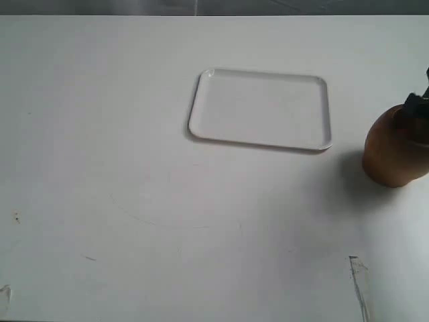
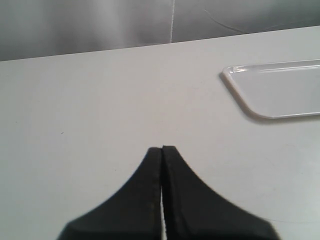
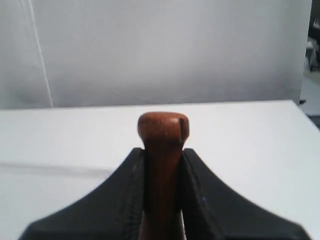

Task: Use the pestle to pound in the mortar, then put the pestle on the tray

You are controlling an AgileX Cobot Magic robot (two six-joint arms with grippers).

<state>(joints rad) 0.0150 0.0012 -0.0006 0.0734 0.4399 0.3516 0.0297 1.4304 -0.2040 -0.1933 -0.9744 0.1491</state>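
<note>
A plain white desk (image 1: 134,201) fills the view. A flat white rectangular tray (image 1: 261,107) lies on it toward the far side, right of centre. A rounded light-brown wooden mortar (image 1: 392,157) stands at the right edge, near the tray but not touching it. A thin scratch (image 1: 358,282) marks the near right area.

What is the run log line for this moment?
left tool: shut, empty | right tool: shut on pestle, at mortar mouth | tray: empty | pestle not yet on tray
</note>
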